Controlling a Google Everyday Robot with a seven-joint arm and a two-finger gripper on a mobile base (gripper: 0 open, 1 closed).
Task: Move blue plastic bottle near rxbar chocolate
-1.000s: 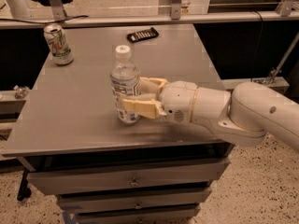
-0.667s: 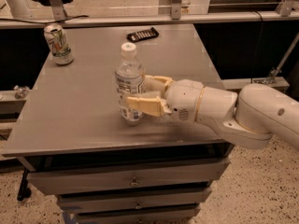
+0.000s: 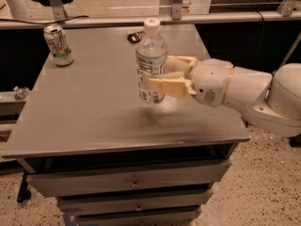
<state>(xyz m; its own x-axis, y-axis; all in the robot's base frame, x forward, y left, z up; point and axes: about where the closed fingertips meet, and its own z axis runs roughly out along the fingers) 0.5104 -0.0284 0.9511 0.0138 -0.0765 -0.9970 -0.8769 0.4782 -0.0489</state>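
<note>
The blue plastic bottle [image 3: 151, 60] is clear with a white cap and a printed label. It hangs upright, lifted off the grey table [image 3: 94, 107], over the table's middle. My gripper [image 3: 162, 75] comes in from the right and is shut on the bottle's lower body, one tan finger [image 3: 165, 86] in front and one behind. The rxbar chocolate [image 3: 136, 36] is a small dark flat wrapper at the table's far edge, partly hidden behind the bottle's top.
A green-and-white drink can [image 3: 59, 44] stands at the table's far left corner. My white arm [image 3: 244, 95] reaches over the table's right edge. Drawers [image 3: 134, 182] sit under the tabletop. A metal rail [image 3: 94, 21] runs behind the table.
The bottle, held in my gripper, has risen off the tabletop and moved a little to the right.
</note>
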